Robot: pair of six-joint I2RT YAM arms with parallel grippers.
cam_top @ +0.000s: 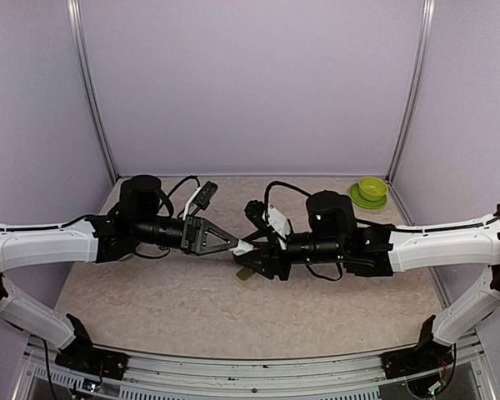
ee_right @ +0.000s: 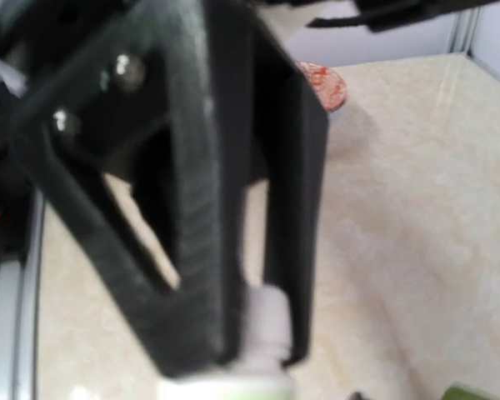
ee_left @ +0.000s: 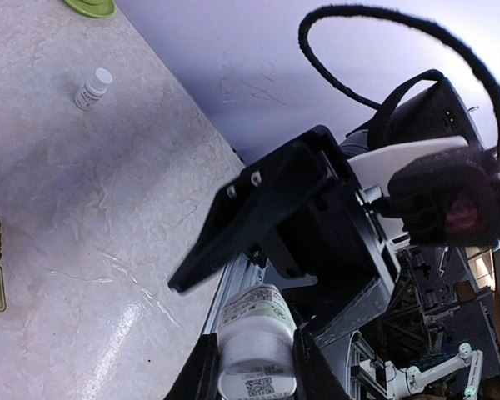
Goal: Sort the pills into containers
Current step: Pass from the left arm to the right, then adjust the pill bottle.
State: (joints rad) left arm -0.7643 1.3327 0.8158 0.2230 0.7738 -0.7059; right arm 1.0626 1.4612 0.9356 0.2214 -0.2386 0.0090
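both arms reach level over the counter (cam_top: 150, 308), tips meeting. left hand (cam_top: 239, 246) clamps one white bottle (ee_left: 252, 342); whether right hand (cam_top: 257, 256) grips, i cannot tell. the containers (cam_top: 244, 273), one strip, lie at 6 o'clock below them. a second bottle (ee_left: 92, 87) stands apart.

lime-green bowl (cam_top: 372, 187) | on its saucer (cam_top: 364, 201) | far right of table (cam_top: 192, 308)

White arm shells (cam_top: 42, 242), black joints (cam_top: 142, 200) — looped black cables (ee_left: 342, 12), triangular black left tool (cam_top: 238, 246), silver screws (ee_right: 129, 73)
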